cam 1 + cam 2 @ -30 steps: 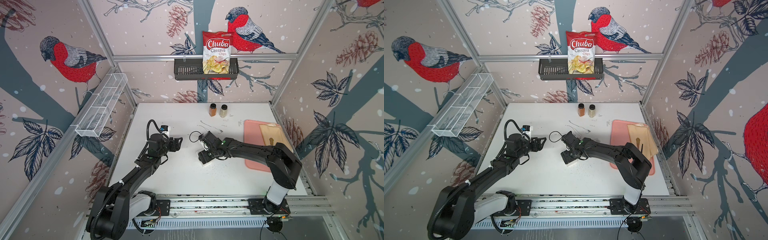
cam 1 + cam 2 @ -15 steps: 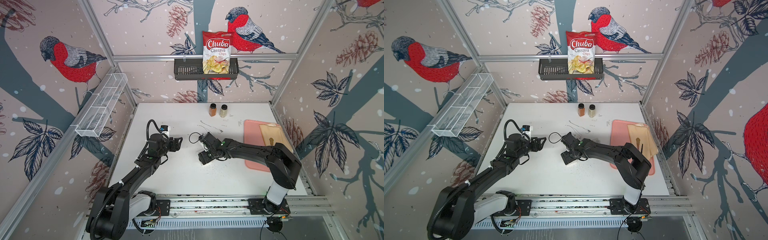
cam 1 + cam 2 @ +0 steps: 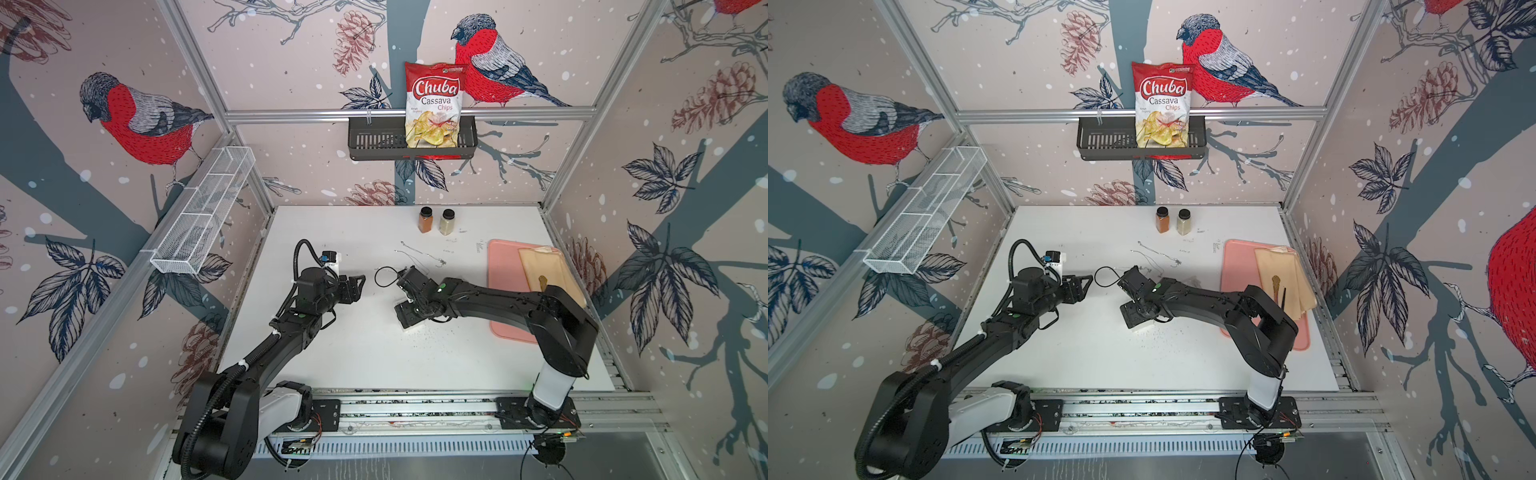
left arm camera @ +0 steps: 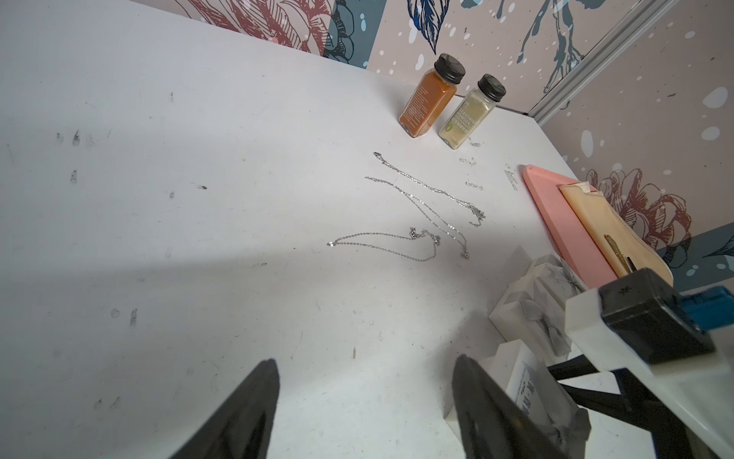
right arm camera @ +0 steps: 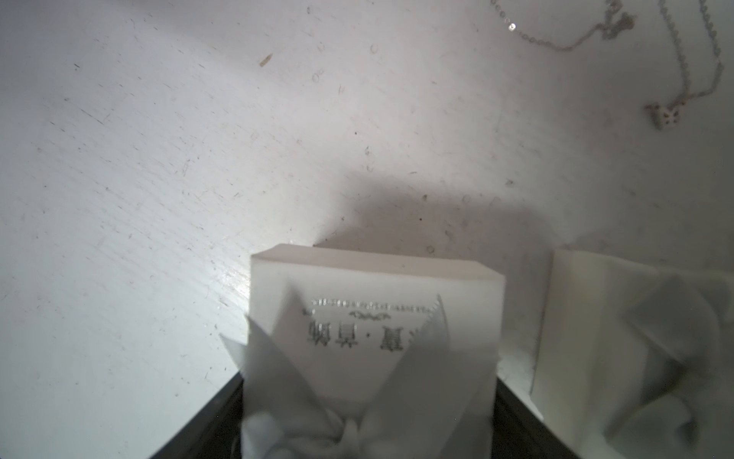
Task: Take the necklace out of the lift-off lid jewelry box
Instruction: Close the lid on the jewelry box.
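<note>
Hardly moved, right pincer [image 5: 369,397] clamps jewelry box [image 5: 377,278], jaws wide.

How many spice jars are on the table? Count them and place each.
2. The orange jar stands near the far edge of the table; the pale jar stands just beside it, toward the pink tray. Both upright; none appears hidden.

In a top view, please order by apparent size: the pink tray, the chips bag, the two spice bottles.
1. Pink plastic tray, though partly covered
2. Red-and-white Chuba chips bag
3. Orange spice bottle and pale spice bottle: alike, not ranked
</note>
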Controlling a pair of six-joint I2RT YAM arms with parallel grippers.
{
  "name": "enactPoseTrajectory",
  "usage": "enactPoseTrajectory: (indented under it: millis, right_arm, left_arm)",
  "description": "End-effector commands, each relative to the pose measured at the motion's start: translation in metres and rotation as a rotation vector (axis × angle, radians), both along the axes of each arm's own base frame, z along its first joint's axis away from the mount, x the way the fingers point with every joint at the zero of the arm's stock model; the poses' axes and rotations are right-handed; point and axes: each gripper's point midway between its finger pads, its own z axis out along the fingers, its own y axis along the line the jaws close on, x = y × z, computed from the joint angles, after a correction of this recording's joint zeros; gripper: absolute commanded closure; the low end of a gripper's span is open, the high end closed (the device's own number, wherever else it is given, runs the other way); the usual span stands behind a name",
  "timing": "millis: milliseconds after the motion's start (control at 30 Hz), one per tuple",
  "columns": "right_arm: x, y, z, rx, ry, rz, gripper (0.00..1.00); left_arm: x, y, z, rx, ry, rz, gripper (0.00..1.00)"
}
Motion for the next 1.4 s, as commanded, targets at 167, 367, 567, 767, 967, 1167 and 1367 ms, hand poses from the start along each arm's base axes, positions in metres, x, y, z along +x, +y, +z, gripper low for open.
enactPoseTrajectory:
  millis: [167, 367, 567, 767, 967, 1167, 1367]
  right_arm:
    - [-0.005, 0.001, 0.0, 0.003, 0.015, -0.019, 0.19]
    - [-0.006, 0.001, -0.003, 0.0, 0.018, -0.016, 0.18]
    - [-0.007, 0.001, -0.006, -0.005, 0.012, -0.005, 0.18]
    - [-0.007, -0.001, -0.008, -0.009, 0.013, -0.005, 0.16]
    - [-0.008, -0.004, 0.002, 0.006, -0.001, -0.003, 0.14]
    - [-0.011, -0.003, 0.016, 0.039, -0.007, 0.02, 0.13]
    - [-0.011, -0.009, 0.029, 0.05, -0.028, 0.024, 0.25]
  left_arm:
    - [0.004, -0.004, 0.008, -0.016, -0.04, -0.02, 0.27]
    - [0.004, -0.005, 0.005, -0.016, -0.037, -0.023, 0.27]
    - [0.001, -0.004, 0.002, -0.017, -0.029, -0.021, 0.27]
    - [0.0, -0.003, 0.003, -0.017, -0.031, -0.017, 0.27]
    - [0.001, -0.004, 0.004, -0.02, -0.028, -0.018, 0.27]
    - [0.001, -0.005, 0.002, -0.022, -0.022, -0.021, 0.27]
    - [0.0, -0.005, 0.005, -0.022, -0.028, -0.021, 0.27]
